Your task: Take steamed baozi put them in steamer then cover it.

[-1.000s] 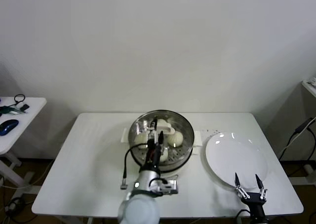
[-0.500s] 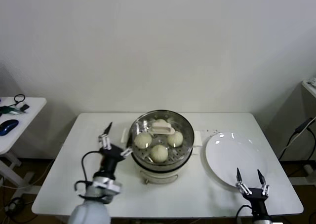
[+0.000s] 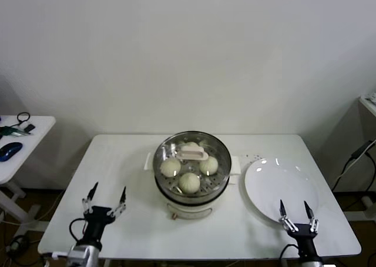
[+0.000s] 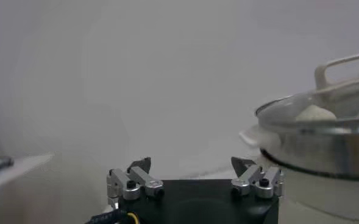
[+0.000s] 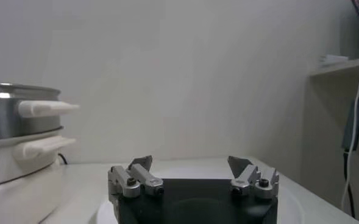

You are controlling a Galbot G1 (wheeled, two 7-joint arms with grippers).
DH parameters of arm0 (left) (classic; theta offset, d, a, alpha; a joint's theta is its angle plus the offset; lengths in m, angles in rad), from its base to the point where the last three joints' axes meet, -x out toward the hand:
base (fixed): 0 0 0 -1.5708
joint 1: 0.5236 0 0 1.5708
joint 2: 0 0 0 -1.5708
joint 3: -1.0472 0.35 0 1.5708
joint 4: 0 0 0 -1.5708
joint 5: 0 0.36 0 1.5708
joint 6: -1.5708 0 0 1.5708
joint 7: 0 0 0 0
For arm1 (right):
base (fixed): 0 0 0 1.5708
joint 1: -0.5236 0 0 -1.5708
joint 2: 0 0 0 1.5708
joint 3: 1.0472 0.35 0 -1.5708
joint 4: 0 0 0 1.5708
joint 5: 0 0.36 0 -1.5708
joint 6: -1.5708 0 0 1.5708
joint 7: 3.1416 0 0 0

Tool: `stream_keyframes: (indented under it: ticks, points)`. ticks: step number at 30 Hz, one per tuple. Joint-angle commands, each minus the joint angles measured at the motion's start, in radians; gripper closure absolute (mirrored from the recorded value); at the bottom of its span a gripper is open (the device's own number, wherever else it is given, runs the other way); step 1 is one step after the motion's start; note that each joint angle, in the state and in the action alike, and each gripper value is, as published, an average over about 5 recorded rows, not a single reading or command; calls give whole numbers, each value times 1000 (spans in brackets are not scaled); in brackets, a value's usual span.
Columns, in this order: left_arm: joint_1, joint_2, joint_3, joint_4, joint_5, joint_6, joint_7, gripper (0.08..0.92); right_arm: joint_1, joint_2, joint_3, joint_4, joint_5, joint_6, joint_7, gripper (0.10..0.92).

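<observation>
The steel steamer (image 3: 191, 193) stands mid-table on its white base, under a clear lid with a cream handle (image 3: 192, 154). Three baozi (image 3: 189, 182) show through the lid; any fourth is hidden under the handle. My left gripper (image 3: 106, 199) is open and empty at the table's front left, apart from the steamer. In the left wrist view the steamer (image 4: 325, 143) stands to one side of the open gripper (image 4: 192, 165). My right gripper (image 3: 293, 213) is open and empty at the front right, by the plate; it also shows in the right wrist view (image 5: 191, 162).
A flat white plate (image 3: 281, 190) lies right of the steamer, bare. A side table with a blue mouse (image 3: 10, 151) and cables stands at far left. In the right wrist view the steamer's white handles (image 5: 45, 108) stick out at one side.
My left arm has drawn back from over the steamer to the table's front left, gripper open and empty. The lid stays on the steamer. The right arm has barely moved.
</observation>
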Motion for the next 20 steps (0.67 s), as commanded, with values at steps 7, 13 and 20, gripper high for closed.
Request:
stream_keyframes:
  ticks: [7, 13, 20]
  points:
    - [75, -27, -49, 159, -169, -187, 10, 177, -3, -14, -5, -16, 21, 6, -3, 203]
    - [74, -32, -45, 157, -168, -194, 10, 177, -3, -12, -7, -14, 19, 4, -3, 203]
    - [76, -34, -43, 146, -168, -191, 11, 177, -4, -11, -9, -12, 19, 2, -3, 203]
